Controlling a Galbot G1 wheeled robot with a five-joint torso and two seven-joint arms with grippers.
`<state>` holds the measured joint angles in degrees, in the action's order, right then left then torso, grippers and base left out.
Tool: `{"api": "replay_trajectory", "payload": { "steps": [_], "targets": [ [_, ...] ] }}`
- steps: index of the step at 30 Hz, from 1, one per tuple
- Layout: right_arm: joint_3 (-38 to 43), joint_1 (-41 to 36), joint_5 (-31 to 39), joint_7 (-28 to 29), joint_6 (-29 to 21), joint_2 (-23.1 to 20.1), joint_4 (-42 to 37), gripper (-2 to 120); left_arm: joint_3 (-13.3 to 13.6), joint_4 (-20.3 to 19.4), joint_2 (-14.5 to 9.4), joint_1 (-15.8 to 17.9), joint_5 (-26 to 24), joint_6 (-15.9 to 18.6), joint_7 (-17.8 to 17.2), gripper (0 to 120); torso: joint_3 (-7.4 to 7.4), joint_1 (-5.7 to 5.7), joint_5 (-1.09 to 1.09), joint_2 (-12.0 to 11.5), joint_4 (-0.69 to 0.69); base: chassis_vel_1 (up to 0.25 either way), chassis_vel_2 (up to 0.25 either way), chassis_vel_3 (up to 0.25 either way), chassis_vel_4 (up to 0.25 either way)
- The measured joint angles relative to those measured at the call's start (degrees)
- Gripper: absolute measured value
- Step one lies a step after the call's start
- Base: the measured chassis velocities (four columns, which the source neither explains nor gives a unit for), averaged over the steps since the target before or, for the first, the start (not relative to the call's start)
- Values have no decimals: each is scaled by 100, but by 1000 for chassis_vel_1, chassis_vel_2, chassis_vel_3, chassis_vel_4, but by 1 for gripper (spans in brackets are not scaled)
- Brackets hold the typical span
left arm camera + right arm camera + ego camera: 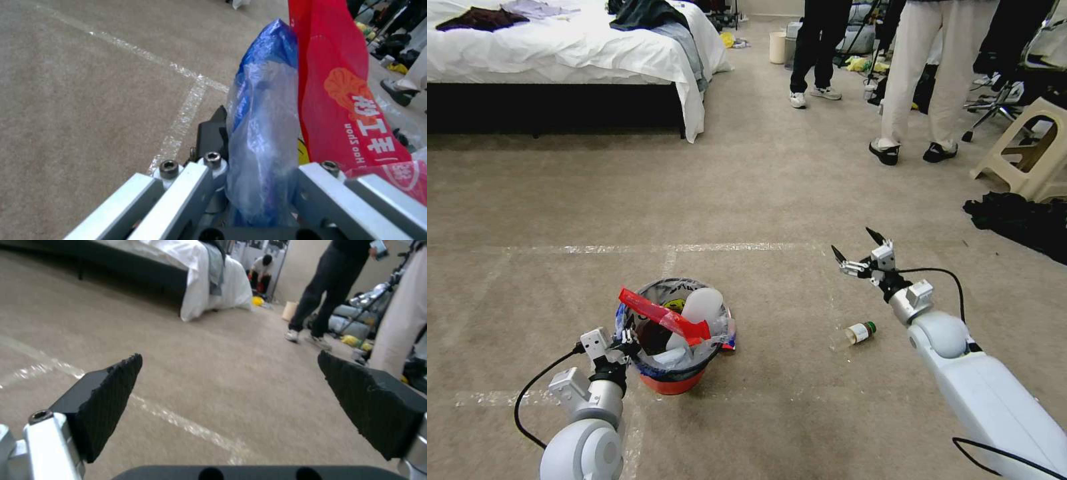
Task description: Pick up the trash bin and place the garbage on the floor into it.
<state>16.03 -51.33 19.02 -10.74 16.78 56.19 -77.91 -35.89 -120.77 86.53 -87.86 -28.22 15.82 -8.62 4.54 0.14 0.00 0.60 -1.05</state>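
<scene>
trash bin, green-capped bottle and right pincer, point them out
trash bin (pixel 668 383), head view, red lower wall
green-capped bottle (pixel 860 331), head view, white label
right pincer (pixel 857 248), head view, gap between open fingertips

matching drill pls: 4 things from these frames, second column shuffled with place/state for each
Things:
1. left gripper
2. right gripper
3. bottle
4. red wrapper

Place or state:
A. lying on the carpet, right of the bin
B. sticking out of the bin's top
C. shut on the bin's bagged rim
D. open, above the floor, holding nothing

Pairs: 1-C, 2-D, 3-A, 4-B
</scene>
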Motion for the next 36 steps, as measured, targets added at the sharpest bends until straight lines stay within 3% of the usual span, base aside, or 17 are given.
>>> {"api": "replay_trajectory", "payload": {
  "steps": [10, 36],
  "targets": [
    [16, 0, -163, -55, 257, 81, 594, 100, -12, -32, 58, -61, 29, -30, 23, 4, 0, -1, 0, 0, 0, 0, 0, 0, 0],
    [-458, 402, -281, -35, 60, 140, 584, 100, -312, -66, -58, 34, 39, -36, 9, 4, 0, 0, -1, 0, 1, 0, 0, 0, 0]
  ]
}}
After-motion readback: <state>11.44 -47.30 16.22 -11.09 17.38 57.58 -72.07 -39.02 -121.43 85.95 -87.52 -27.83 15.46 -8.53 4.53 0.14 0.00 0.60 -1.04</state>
